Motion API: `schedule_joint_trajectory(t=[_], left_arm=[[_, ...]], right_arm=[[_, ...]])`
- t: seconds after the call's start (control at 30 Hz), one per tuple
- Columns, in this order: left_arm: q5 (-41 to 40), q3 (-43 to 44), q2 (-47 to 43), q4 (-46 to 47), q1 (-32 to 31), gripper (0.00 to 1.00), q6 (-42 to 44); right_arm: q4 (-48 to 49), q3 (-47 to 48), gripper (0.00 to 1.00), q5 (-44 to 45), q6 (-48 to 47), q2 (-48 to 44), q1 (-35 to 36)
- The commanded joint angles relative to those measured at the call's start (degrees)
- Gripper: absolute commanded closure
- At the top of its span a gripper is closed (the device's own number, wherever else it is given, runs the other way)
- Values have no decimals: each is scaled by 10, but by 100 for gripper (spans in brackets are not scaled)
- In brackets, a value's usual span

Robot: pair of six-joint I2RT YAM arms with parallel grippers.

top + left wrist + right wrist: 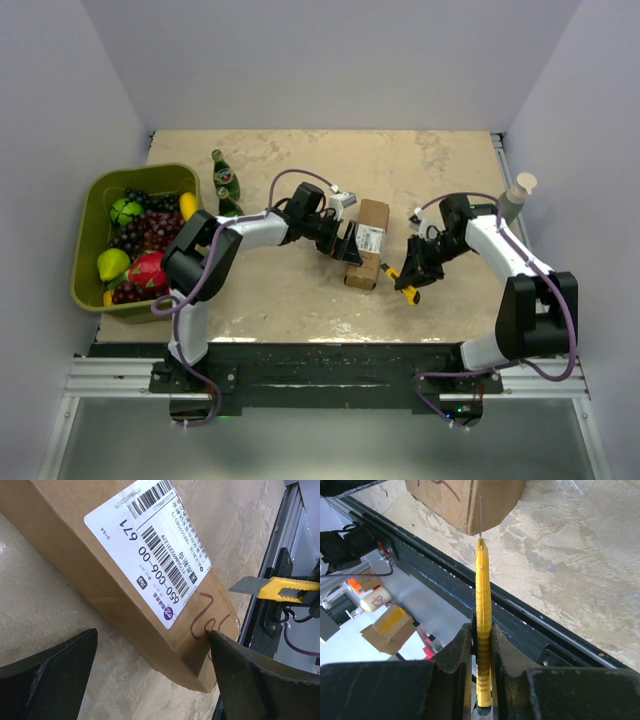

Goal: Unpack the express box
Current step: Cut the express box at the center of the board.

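Note:
The express box [367, 243] is a brown carton with a white barcode label [150, 555], lying flat mid-table. My left gripper [347, 243] stands open astride the box's near end [153, 631]. Its right finger [260, 680] is at the box's top face by a red scribble, and its left finger [50, 675] is clear of the box's side. My right gripper [410, 268] is shut on a yellow utility knife [482, 595]. The knife's blade is out and points at the box's corner [470, 510]. In the left wrist view the knife [280, 587] hovers just past the box's end.
A green basket [95, 290] of fruit stands at the left edge. Two green bottles [225, 185] stand behind the left arm. A pale cylinder [517, 195] sits at the right edge. A black rail [320, 355] runs along the table's front edge.

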Motion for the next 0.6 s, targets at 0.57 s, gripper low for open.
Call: schedule_joint_trajectory(t=[0.57], left_arm=[[-33,9,42,-3,3,4,-1]], right_arm=[[-15,15,100,-19,-1,-13,-2]])
